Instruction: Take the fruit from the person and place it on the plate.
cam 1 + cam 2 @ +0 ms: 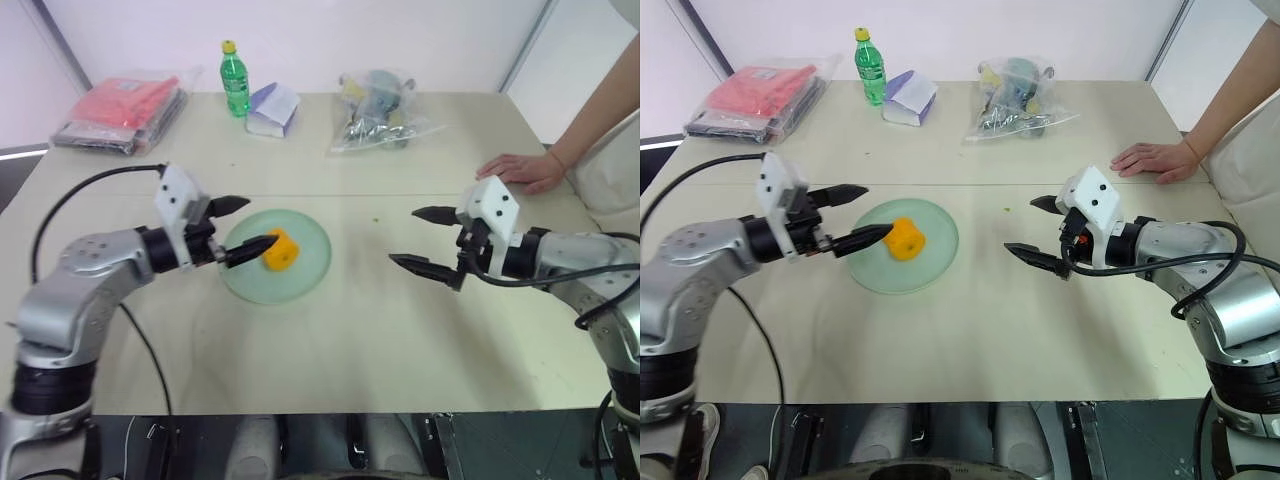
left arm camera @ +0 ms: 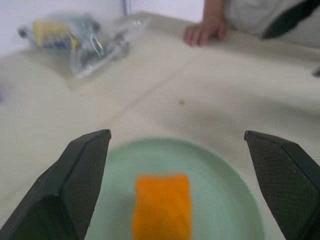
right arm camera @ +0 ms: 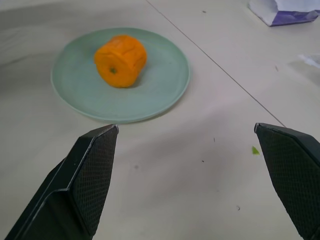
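The orange fruit (image 1: 283,250) lies on the pale green plate (image 1: 300,278) in the middle of the table. My left gripper (image 1: 258,222) hovers at the plate's left edge, open, its fingers (image 2: 85,170) spread wide with the fruit (image 2: 162,205) lying free ahead of them. My right gripper (image 1: 404,236) is open too and holds nothing, well to the right of the plate and pointing toward it; the right wrist view has the fruit (image 3: 121,60) on the plate (image 3: 160,92). The person's hand (image 1: 520,170) rests flat on the table at the far right.
Along the table's back edge stand a green bottle (image 1: 235,78), a white and purple packet (image 1: 272,108), a clear bag of objects (image 1: 378,110) and a wrapped red bundle (image 1: 125,108). The table's front edge runs just below both arms.
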Available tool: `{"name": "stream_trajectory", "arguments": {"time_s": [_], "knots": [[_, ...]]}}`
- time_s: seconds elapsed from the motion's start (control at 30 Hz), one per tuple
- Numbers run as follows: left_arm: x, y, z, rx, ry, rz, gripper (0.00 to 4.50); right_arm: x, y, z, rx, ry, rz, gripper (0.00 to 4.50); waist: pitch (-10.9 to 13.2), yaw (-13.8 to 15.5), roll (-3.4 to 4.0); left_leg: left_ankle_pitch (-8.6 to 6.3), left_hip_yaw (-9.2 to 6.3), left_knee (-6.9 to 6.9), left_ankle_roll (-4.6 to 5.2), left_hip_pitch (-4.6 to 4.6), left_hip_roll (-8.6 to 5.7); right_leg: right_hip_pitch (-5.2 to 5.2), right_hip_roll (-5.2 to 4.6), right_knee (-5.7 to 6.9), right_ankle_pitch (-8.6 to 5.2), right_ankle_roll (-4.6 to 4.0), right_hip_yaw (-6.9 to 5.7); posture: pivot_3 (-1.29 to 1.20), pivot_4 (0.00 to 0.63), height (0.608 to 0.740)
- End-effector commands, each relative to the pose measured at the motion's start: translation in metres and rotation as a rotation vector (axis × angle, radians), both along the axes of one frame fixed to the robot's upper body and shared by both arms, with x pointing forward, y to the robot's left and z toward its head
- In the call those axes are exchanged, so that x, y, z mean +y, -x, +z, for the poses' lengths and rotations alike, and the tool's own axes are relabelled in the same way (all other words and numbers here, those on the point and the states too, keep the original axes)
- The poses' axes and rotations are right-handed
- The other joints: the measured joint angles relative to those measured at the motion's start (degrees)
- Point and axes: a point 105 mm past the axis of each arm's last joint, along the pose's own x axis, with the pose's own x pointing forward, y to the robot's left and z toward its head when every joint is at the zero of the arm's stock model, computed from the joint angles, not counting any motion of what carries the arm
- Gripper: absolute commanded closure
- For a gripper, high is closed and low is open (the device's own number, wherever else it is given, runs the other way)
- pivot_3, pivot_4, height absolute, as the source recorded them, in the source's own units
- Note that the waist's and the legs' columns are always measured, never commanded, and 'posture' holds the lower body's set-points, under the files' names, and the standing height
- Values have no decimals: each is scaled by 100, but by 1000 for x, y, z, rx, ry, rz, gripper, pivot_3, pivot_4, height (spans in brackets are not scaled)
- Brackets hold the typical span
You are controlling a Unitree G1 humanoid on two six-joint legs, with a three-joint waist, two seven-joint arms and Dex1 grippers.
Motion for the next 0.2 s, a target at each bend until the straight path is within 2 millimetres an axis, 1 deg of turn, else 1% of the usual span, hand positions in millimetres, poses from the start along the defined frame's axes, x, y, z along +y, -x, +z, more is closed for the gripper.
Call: {"name": "stream_trajectory", "arguments": {"time_s": [0.03,0.1,0.2], "knots": [[31,25,6,45,-93,-18,25,2,0,5,-29,3,31,0,0,-21,0,0,2,-2,0,1,1,-3,0,0,-1,-1,2,0,150,731],[43,32,7,64,-134,-15,25,3,0,3,-15,2,47,0,1,7,0,0,4,-4,0,-1,2,-9,0,0,-1,-2,1,0,150,731],[53,31,15,48,-142,19,25,6,-2,2,-10,-8,61,0,1,51,0,0,5,-4,0,-2,-4,-4,-11,-3,-11,-20,-3,0,150,731]]}}
